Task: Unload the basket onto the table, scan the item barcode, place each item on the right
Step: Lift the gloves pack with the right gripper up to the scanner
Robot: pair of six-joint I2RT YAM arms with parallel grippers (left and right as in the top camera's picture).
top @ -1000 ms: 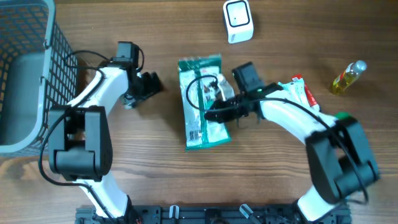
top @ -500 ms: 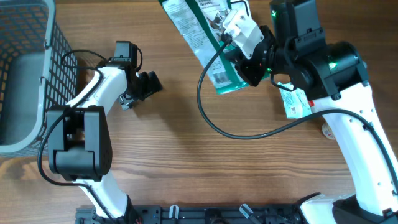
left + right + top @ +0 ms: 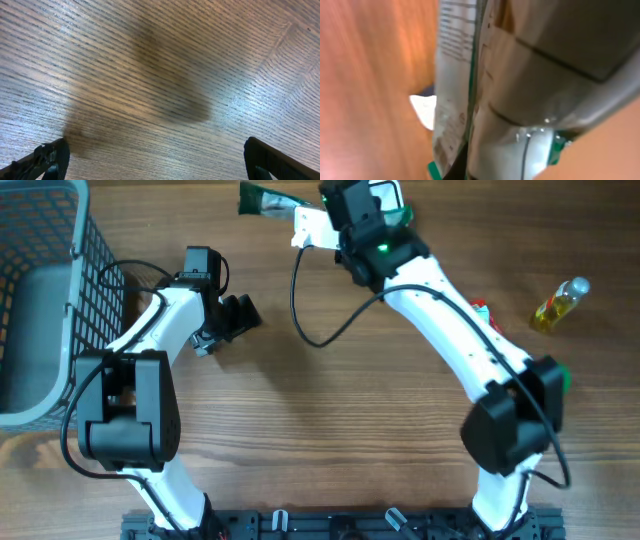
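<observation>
I have the pouch point(image 3: 262, 197) at the far edge of the counter point(image 3: 330, 430), clenched edge-on in the right tool point(image 3: 338, 212) and just beside the white scanner point(image 3: 386, 192), which the arm mostly hides. My right wrist view shows its printed face, blurred, pressed against a finger. The left tool point(image 3: 236, 316) hangs released over the wood, well apart from the pouch. A basket point(image 3: 40, 240) stands far left and a bottle point(image 3: 560, 302) far right.

Robot lab's mock shop checkout; wire basket point(image 3: 95, 270), wooden table point(image 3: 330, 460).
</observation>
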